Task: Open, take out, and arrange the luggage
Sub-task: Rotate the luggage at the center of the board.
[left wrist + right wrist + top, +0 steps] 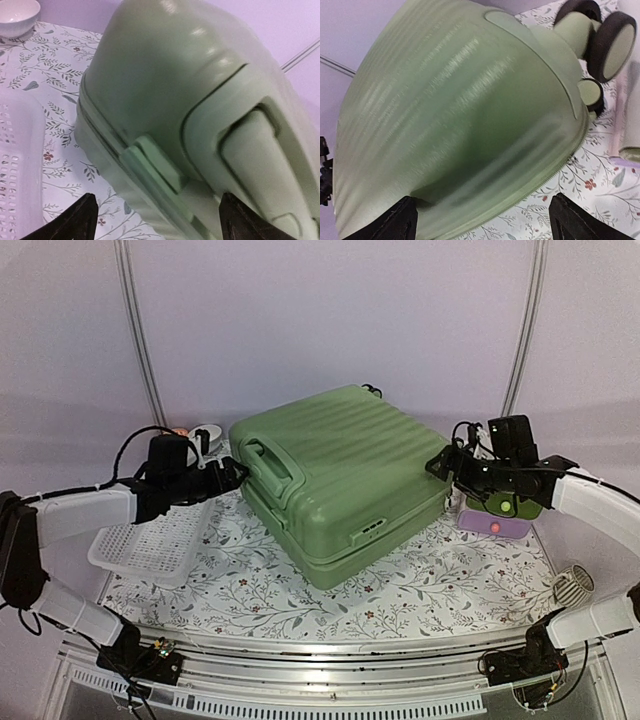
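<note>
top external: luggage (340,475) shut, lying flat on table (250,605)
left gripper (230,478): released, near handle (268,462)
right gripper (440,462): released, near wheels (612,42)

A robot lab booth: plain lilac backdrop (330,310), floral-clothed table (250,605), cabled left arm (85,512) and right arm (600,495).

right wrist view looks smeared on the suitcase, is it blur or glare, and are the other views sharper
Right wrist: streaky blur across the luggage ribs, its wheels crisper, little glare. Left wrist: soft close-up focus, pale highlights on the upper shell. Top external: sharp and evenly lit, only a faint shadow under the case.
</note>
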`<control>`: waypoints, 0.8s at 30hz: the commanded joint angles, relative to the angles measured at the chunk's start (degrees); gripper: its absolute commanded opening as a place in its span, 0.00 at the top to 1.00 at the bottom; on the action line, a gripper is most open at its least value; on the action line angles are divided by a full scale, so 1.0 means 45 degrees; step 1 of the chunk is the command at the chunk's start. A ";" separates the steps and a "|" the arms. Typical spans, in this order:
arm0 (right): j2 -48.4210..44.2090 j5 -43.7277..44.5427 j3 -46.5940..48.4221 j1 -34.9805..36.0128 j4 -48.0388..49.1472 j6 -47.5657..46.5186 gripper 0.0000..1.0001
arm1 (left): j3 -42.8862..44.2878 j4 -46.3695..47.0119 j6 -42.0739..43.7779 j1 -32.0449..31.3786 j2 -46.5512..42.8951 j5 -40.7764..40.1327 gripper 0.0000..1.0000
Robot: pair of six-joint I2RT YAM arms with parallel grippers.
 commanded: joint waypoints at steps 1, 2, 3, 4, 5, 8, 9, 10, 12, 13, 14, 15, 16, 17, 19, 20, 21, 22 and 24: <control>-0.0724 0.1903 -0.0125 0.0099 -0.2272 -0.0695 0.06 | -0.0177 0.0088 -0.0434 -0.0177 -0.1585 0.0903 0.13; -0.0900 0.2266 -0.0089 0.0090 -0.2298 -0.0895 0.06 | -0.0319 -0.0343 -0.0493 -0.0191 -0.1899 0.0962 0.13; -0.1110 0.2553 -0.0053 0.0093 -0.2286 -0.1214 0.06 | -0.0458 -0.0737 -0.0549 -0.0190 -0.2250 0.1067 0.13; -0.1238 0.2815 0.0012 0.0077 -0.2275 -0.1434 0.06 | -0.0642 -0.1057 -0.0602 -0.0205 -0.2595 0.1229 0.13; -0.1325 0.2929 0.0108 0.0057 -0.2230 -0.1743 0.06 | -0.0942 -0.1300 -0.0670 -0.0234 -0.2989 0.1401 0.14; -0.1411 0.2452 0.0777 -0.0027 -0.2112 -0.2772 0.05 | -0.1665 -0.1792 -0.1005 -0.0363 -0.4213 0.1829 0.14; -0.1405 0.1997 0.1027 -0.0043 -0.2009 -0.3025 0.05 | -0.1874 -0.1894 -0.1094 -0.0422 -0.4593 0.1917 0.14; -0.1339 0.1594 0.1251 -0.0063 -0.1921 -0.3428 0.05 | -0.2025 -0.2032 -0.1115 -0.0498 -0.4989 0.1940 0.14; -0.0999 0.0962 0.1824 -0.0109 -0.1801 -0.3775 0.05 | -0.2211 -0.2333 -0.1223 -0.0714 -0.5647 0.1884 0.14; -0.0753 0.0715 0.2127 -0.0166 -0.1807 -0.3920 0.05 | -0.2299 -0.2404 -0.1285 -0.0847 -0.5856 0.1926 0.14; -0.0408 0.0496 0.2446 -0.0256 -0.1856 -0.3971 0.05 | -0.2381 -0.2454 -0.1366 -0.0990 -0.5987 0.2027 0.14; -0.0059 0.0205 0.2739 -0.0345 -0.1887 -0.4018 0.05 | -0.2459 -0.2502 -0.1488 -0.1157 -0.6087 0.2125 0.13; 0.0292 -0.0142 0.3013 -0.0497 -0.1893 -0.4025 0.05 | -0.2530 -0.2535 -0.1616 -0.1344 -0.6167 0.2228 0.13; 0.0648 -0.0625 0.3394 -0.0573 -0.1894 -0.4061 0.05 | -0.2622 -0.2556 -0.1759 -0.1555 -0.6236 0.2314 0.13; 0.1458 -0.1134 0.4033 -0.0685 -0.1835 -0.4099 0.05 | -0.2872 -0.2470 -0.2042 -0.2055 -0.6419 0.2336 0.13; 0.1814 -0.1366 0.4317 -0.0697 -0.1835 -0.4149 0.05 | -0.3031 -0.2326 -0.2135 -0.2298 -0.6517 0.2335 0.14; 0.2169 -0.1595 0.4599 -0.0718 -0.1835 -0.4206 0.05 | -0.3200 -0.2098 -0.2183 -0.2544 -0.6597 0.2356 0.14; 0.2558 -0.1827 0.4876 -0.0745 -0.1821 -0.4263 0.06 | -0.3404 -0.1835 -0.2228 -0.2745 -0.6666 0.2437 0.15; 0.3224 -0.2123 0.5416 -0.0776 -0.1857 -0.4445 0.06 | -0.3728 -0.1446 -0.2365 -0.2963 -0.6725 0.2628 0.15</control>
